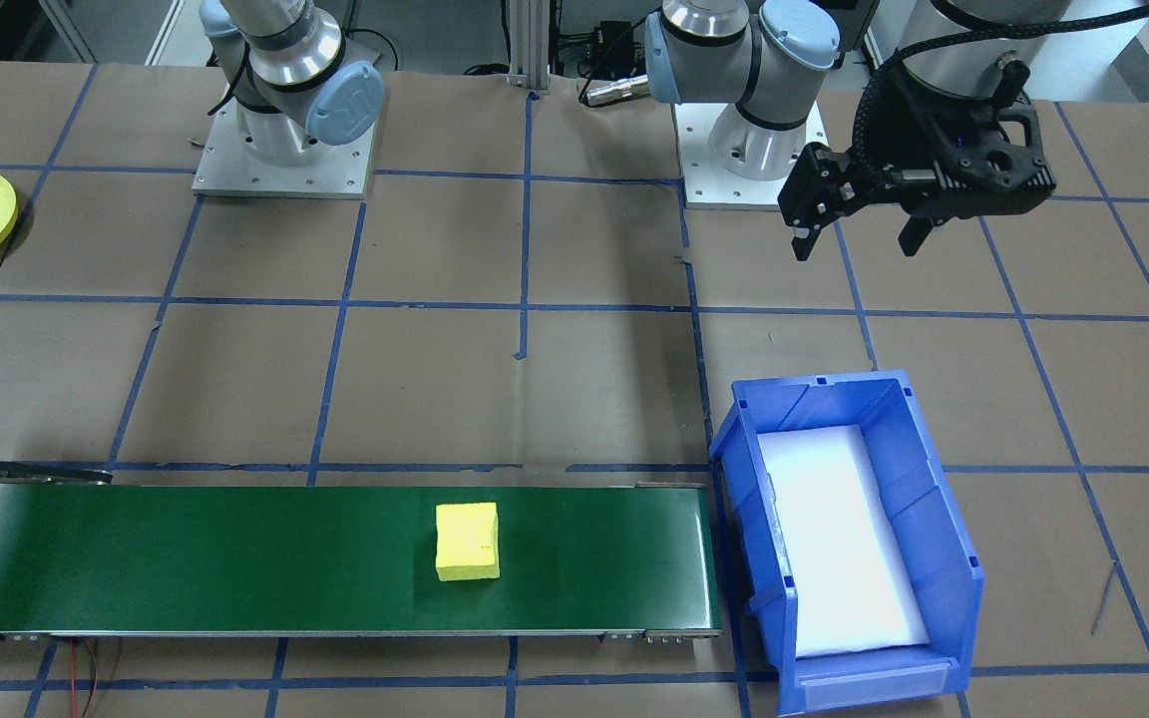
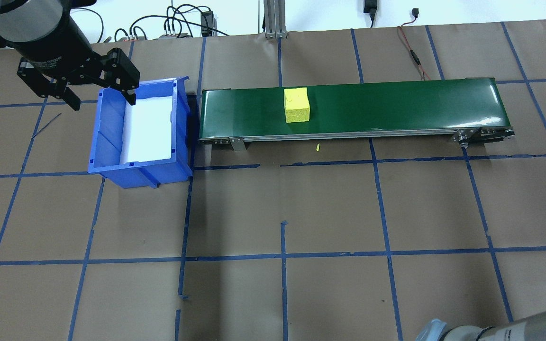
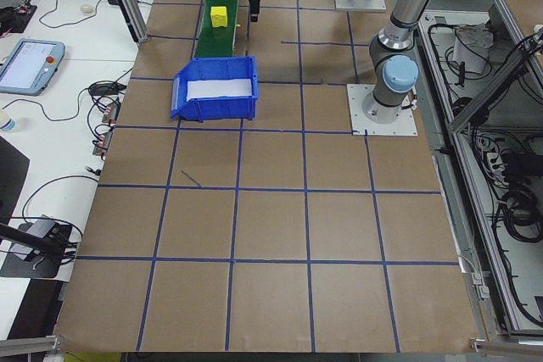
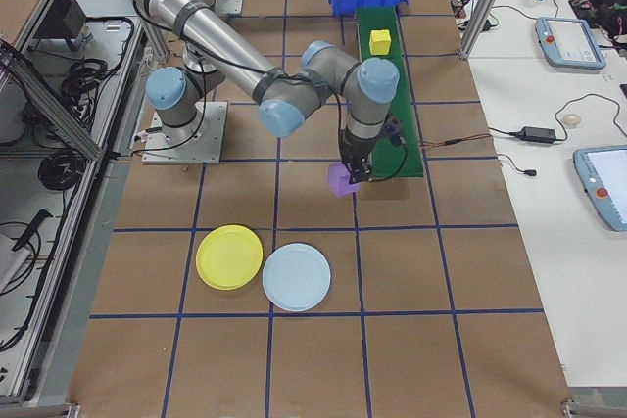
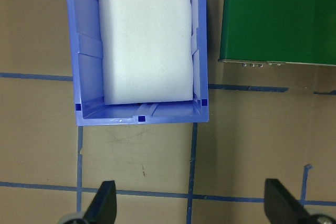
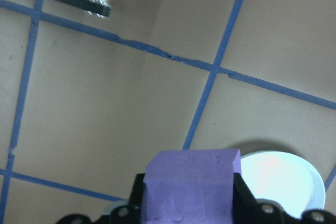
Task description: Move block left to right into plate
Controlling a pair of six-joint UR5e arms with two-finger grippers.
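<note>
The brown paper-covered worktop [image 2: 330,213] with its blue tape grid lies bare across its wide middle, giving free room between the long green conveyor belt [image 2: 396,106] and the robot bases. The left tool [image 2: 97,92] hangs with its jaws spread wide and nothing between them, above the far edge of the blue rectangular plastic bin [image 2: 107,147], which sits just beside the belt's end and holds only a white foam pad [image 2: 147,128]. A yellow foam cube [image 2: 297,104] rests on the belt, about a third of the way along from the bin end. The right tool [image 6: 189,203] is clenched on a purple foam block [image 6: 191,184], held above bare worktop beside the belt's other end. The small round yellow plastic plate [image 4: 229,256] lies near it, touching or nearly touching a pale blue round plate [image 4: 296,277]; both look empty, though the side view is small. From the right wrist, the pale plate shows just past the block.
</note>
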